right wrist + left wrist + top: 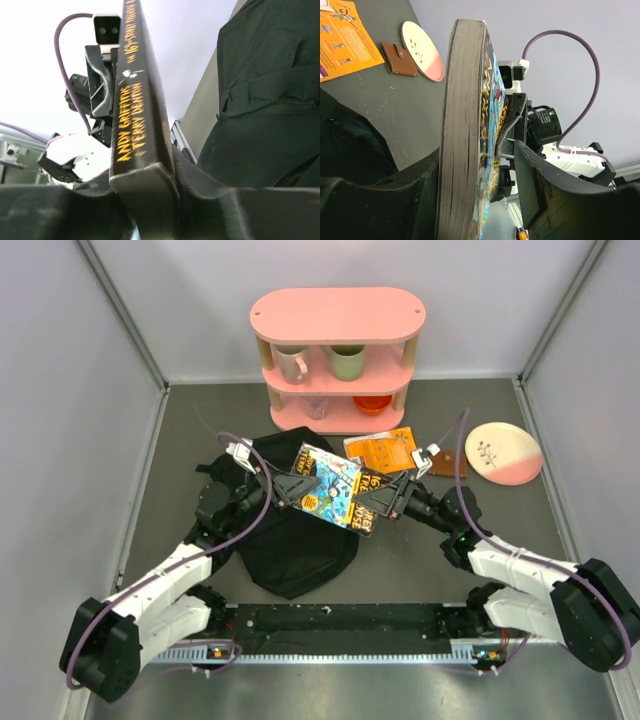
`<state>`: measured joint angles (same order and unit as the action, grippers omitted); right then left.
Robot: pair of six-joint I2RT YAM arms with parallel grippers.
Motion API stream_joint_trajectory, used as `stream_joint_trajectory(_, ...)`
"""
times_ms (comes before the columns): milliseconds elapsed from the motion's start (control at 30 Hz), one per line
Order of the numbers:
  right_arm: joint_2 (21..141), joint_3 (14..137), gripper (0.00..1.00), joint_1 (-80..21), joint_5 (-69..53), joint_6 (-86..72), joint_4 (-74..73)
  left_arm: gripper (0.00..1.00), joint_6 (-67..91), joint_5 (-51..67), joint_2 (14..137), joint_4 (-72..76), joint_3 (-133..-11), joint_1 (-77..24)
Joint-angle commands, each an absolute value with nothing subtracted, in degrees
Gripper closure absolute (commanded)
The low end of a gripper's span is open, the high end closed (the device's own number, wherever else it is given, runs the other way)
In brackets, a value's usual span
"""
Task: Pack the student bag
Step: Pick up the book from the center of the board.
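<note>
Both arms hold a thick book (328, 485) in the air, tilted, high above the student bag's right edge. The left gripper (290, 485) is clamped on the page-edge side, the right gripper (385, 498) clamped on the spine end. Bag lies flat and crumpled on the table (420, 560), centre-left, in front of the pink shelf (338, 315). Right of the bag: orange booklet (385, 447), brown wallet (447, 462), plate (503, 453)

A robot test cell, probably in a lab, is suggested: a grey counter (400, 560) is enclosed by plain panel walls (60, 390), with the left arm (165, 590) and right arm (525, 575) bolted at its near edge.
</note>
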<state>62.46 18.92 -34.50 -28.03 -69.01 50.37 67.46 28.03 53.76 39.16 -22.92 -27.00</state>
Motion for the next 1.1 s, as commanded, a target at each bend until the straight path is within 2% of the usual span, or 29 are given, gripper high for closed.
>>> stream_joint_trajectory(0, 62.2, 19.7, 0.89, -35.2, -28.9, -70.7, 58.6, 1.0, 67.6, 26.5, 52.3, 44.8, -22.9, -27.1)
stream_joint_trajectory(33, 62.1, 19.4, 0.95, -35.2, -28.9, -70.9, 58.7, 0.99, 66.9, 26.5, 52.4, 44.6, -22.9, -27.1)
stream_joint_trajectory(67, 61.8, 19.4, 1.0, -35.2, -28.7, -70.9, 58.4, 0.86, 66.4, 26.5, 52.4, 42.9, -23.1, -27.1)
stream_joint_trajectory(100, 60.7, 19.4, 1.0, -35.2, -28.3, -70.5, 57.4, 0.63, 65.7, 26.7, 52.4, 41.9, -23.6, -27.1)
stream_joint_trajectory(133, 59.9, 19.5, 1.0, -35.2, -27.8, -69.9, 56.1, 0.26, 63.1, 26.9, 52.1, 40.7, -23.9, -27.1)
stream_joint_trajectory(167, 58.9, 19.6, 1.0, -35.2, -26.1, -68.9, 51.5, 0.1, 61.6, 26.5, 51.7, 34.7, -25.3, -27.1)
stream_joint_trajectory(200, 56.4, 19.8, 1.0, -35.3, -25.1, -66.8, 48.6, 0.01, 57.5, 25.8, 50.0, 28.8, -26.4, -27.1)
stream_joint_trajectory(267, 52.5, 20.2, 1.0, -35.3, -19.6, -63.5, 37.2, 0.02, 52.1, 20.5, 48.3, 17.9, -30.6, -27.1)
stream_joint_trajectory(300, 47.9, 20.3, 1.0, -35.2, -17.1, -62.2, 32.6, 0.02, 45.6, 18.6, 47.1, 5.8, -32.3, -27.1)
stream_joint_trajectory(400, 36.8, 21.0, 1.0, -35.2, -5.4, -59.0, 14.3, 0.02, 33.9, 9.4, 48.4, -16.1, -39.2, -27.1)
stream_joint_trajectory(500, 28.2, 21.7, 1.0, -35.1, 7.6, -58.8, -2.0, 0.01, 26.4, 5.7, 49.1, -27.7, -43.3, -27.2)
stream_joint_trajectory(533, 22.8, 21.7, 1.0, -35.1, 13.0, -58.7, -5.3, 0.01, 25.4, 5.7, 48.7, -28.3, -43.5, -27.4)
stream_joint_trajectory(667, 13.5, 21.9, 1.0, -35.1, 23.2, -61.1, -17.3, 0.01, 22.9, 7.4, 46.8, -27.7, -42.5, -30.4)
stream_joint_trajectory(733, 11.7, 22.1, 1.0, -35.0, 26.1, -61.4, -21.0, 0.01, 21.9, 1.3, 48.2, -29.3, -42.9, -36.8)
stream_joint_trajectory(833, 11.7, 23.6, 1.0, -35.0, 27.2, -61.2, -23.9, 0.01, 20.6, -6.5, 52.5, -31.2, -45.2, -47.3)
stream_joint_trajectory(933, 14.6, 25.7, 1.0, -35.0, 26.7, -60.8, -25.1, 0.01, 20.9, -6.8, 55.5, -31.0, -45.8, -52.9)
stream_joint_trajectory(1067, 17.2, 27.1, 1.0, -34.9, 25.1, -60.4, -25.4, 0.01, 21.3, -4.1, 56.7, -29.5, -45.0, -54.7)
